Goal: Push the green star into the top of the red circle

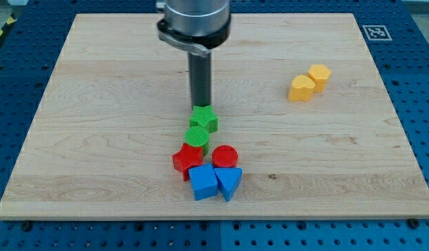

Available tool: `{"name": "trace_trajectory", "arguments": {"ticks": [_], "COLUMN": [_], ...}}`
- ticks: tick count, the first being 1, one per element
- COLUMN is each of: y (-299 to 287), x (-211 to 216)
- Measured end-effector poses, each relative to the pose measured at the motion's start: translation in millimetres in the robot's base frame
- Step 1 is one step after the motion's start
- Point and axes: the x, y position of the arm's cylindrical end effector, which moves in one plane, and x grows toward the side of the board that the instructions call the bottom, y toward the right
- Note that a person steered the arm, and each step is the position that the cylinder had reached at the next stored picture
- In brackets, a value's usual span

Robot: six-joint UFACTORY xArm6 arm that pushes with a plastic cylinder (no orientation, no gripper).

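I am working over the wooden worktop (95, 104), whose near edge carries a tight cluster of blocks, and I judge the push to be under way but not finished. My arm is hanging straight down from the far edge, its rod upright, and my tip (201, 106) is touching the far side of the green star (204, 118). I carry no claw, only this rod, so nothing is parting or closing. The green star is sitting just beyond the green circle (198, 136), touching it, and up and to the left of the red circle (225, 156), not yet against it. The next move, as I see it, calls for steering toward the near edge and slightly right, clear of the green circle. The red star (187, 160), blue cube (203, 182) and blue triangle (228, 183) are crowding the target; two yellow blocks (310, 81) are lying well apart toward the right edge.
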Motion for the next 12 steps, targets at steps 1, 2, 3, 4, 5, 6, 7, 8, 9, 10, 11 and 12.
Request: {"name": "trace_trajectory", "arguments": {"ticks": [1, 2, 3, 4, 5, 6, 7, 8, 9, 10, 11, 12], "y": [-20, -20, -8, -1, 1, 1, 8, 11, 11, 11, 11, 11], "x": [0, 2, 7, 7, 7, 6, 6, 11, 19, 27, 36, 41]}}
